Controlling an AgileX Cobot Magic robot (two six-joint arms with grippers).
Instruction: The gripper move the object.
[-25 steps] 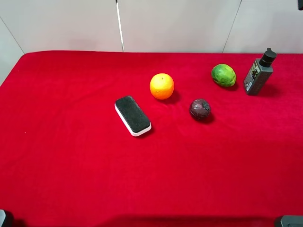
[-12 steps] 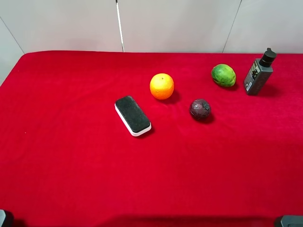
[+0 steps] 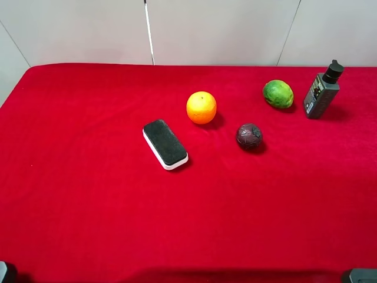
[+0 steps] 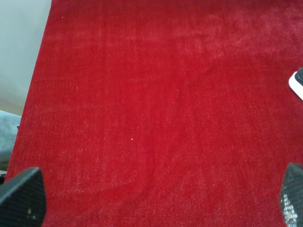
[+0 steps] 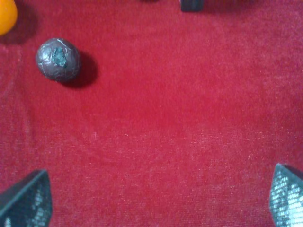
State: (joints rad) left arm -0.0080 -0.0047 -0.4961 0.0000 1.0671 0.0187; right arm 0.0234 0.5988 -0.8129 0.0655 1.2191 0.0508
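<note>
The object, a small dark grey bottle point(image 3: 321, 94) with a black nozzle cap, stands upright at the far right of the red table. Only its base shows in the right wrist view point(image 5: 191, 4). My right gripper point(image 5: 156, 198) is open and empty, high over bare red cloth, well short of the bottle. My left gripper point(image 4: 156, 198) is open and empty over bare cloth at the table's front left. In the exterior high view only dark bits of the arms show at the bottom corners.
A green fruit point(image 3: 278, 94) lies just left of the bottle. A dark purple fruit point(image 3: 249, 135) and an orange point(image 3: 201, 107) lie mid-table. A black-and-white eraser point(image 3: 165, 143) lies left of centre. The table's left edge point(image 4: 33, 94) shows in the left wrist view.
</note>
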